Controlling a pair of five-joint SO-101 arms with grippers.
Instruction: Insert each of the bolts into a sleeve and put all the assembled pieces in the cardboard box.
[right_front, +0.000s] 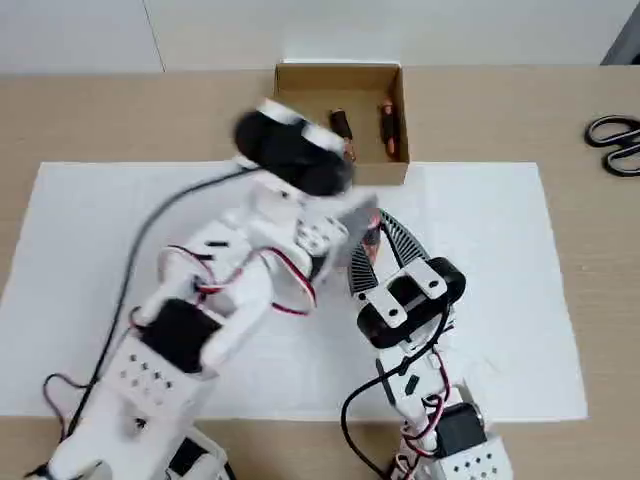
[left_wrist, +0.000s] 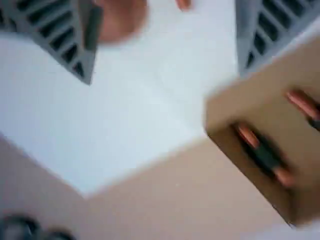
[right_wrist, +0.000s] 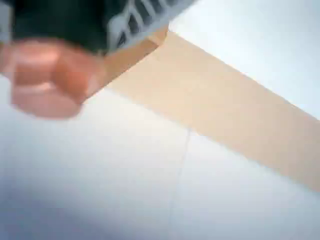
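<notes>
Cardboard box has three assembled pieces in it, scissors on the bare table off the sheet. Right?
One thing is off: the cardboard box holds two assembled pieces, not three. The high view shows this. The rest stands: the scissors lie on the bare table, off the sheet.

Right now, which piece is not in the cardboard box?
The orange piece held by the right gripper above the paper; the other two lie inside the cardboard box.
</notes>
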